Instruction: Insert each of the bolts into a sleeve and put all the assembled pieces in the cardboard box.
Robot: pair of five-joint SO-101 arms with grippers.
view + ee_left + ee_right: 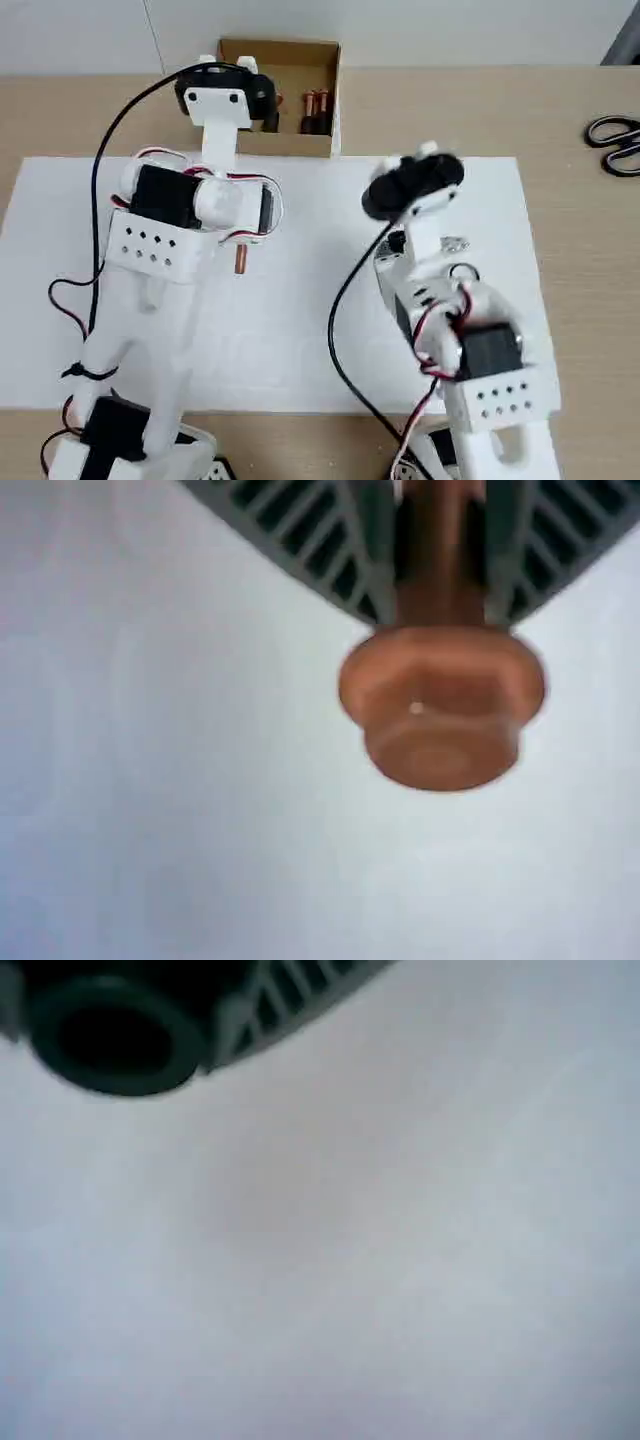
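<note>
My left gripper [440,540] clamps an orange bolt [440,705] over white paper [300,330]. My right gripper [140,1000] grips a black sleeve [120,1082]. Assembled pieces [315,108] lie in the cardboard box [334,100].

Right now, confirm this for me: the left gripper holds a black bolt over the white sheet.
Not quite: the bolt in the left gripper is orange, not black, as the left wrist view shows. It is indeed held over the white sheet.

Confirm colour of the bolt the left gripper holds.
Copper-orange; the bolt shows best in the left wrist view.
</note>
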